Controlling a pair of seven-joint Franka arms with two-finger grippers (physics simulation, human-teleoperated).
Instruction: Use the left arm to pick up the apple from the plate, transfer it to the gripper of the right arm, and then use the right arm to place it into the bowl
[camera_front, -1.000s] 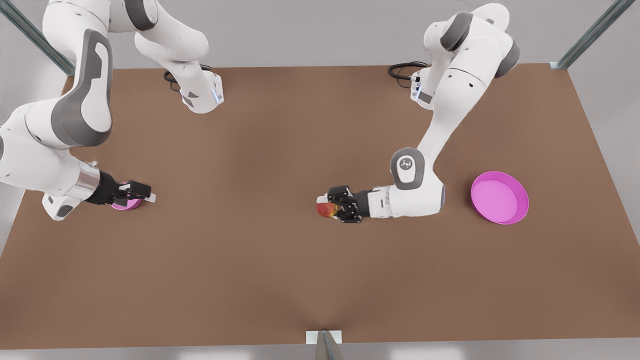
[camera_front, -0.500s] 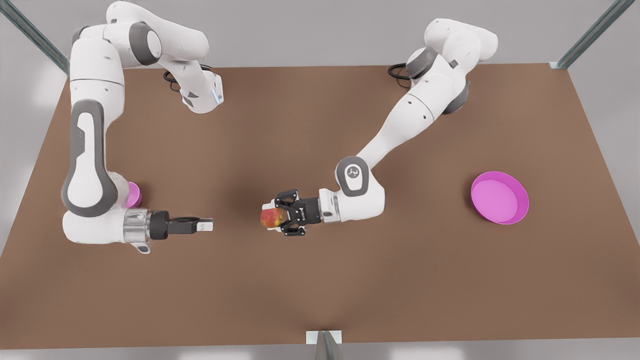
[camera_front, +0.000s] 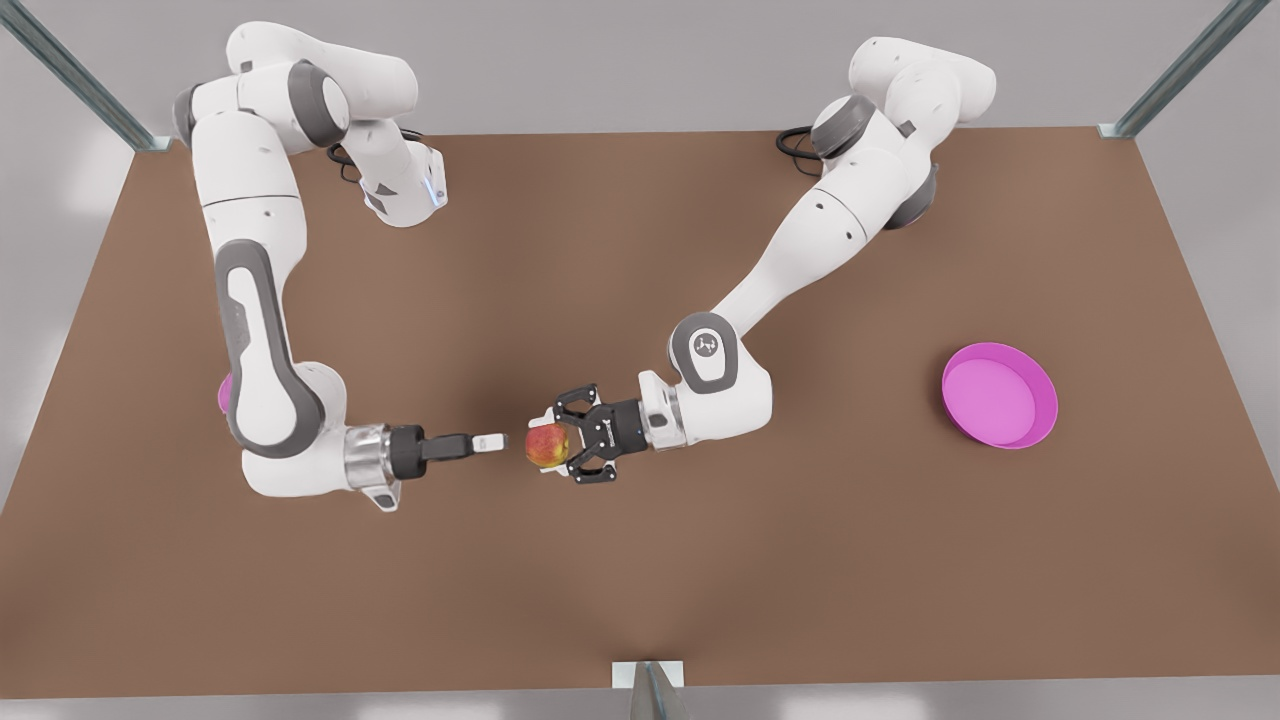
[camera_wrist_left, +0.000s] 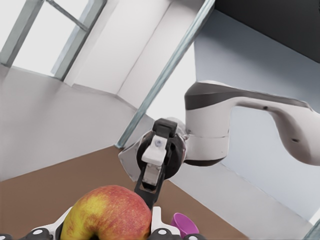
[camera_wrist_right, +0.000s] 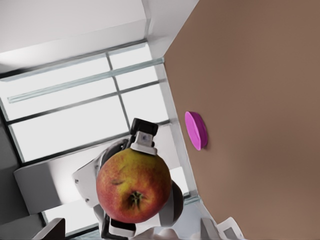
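Front view: left claw (camera_front: 556, 444), reaching in from the front view's right, is clamped on the apple (camera_front: 546, 445) above the brown worktop (camera_front: 640, 580). Facing it just beside the fruit is the right claw (camera_front: 492, 441), its fingers spread apart in the left wrist view. Plate (camera_front: 999, 395) sits well apart at the front view's right; bowl (camera_front: 225, 392) peeks behind the right arm (camera_front: 262, 370).

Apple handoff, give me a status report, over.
Left hand shut on apple, off the table. Right hand open, just short of apple, not touching. Nothing between them.
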